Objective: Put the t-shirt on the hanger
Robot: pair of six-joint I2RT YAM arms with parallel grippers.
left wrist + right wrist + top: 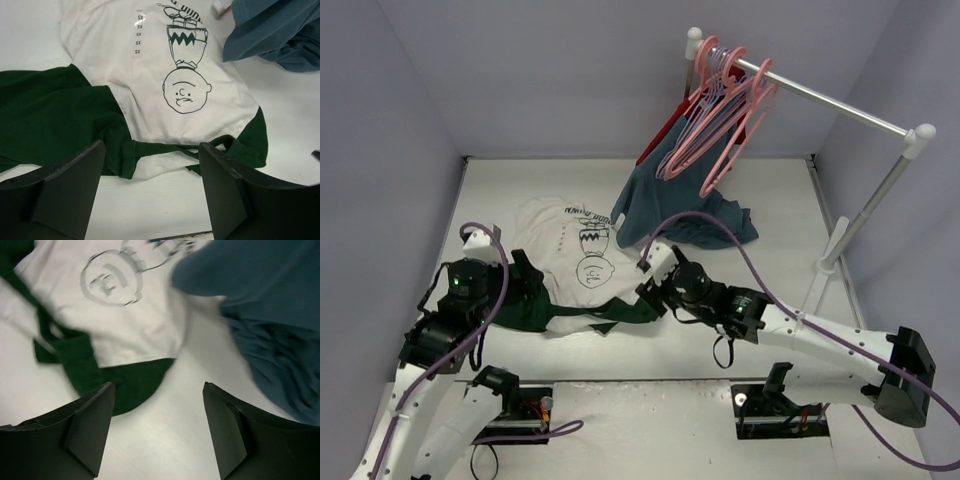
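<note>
The t-shirt lay limp mid-bench: soft, light, would sag. My left hand and right hand stood wide, empty. I judged best grip: shoulders beside collar.

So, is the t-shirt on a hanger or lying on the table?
On the table: the t-shirt lies spread, print up; the hangers hang on the rail.

Your top view looks down from above and behind the arms across the whole worktop. Both wrist views hang low and close, sharing the t-shirt and blue garment.
</note>
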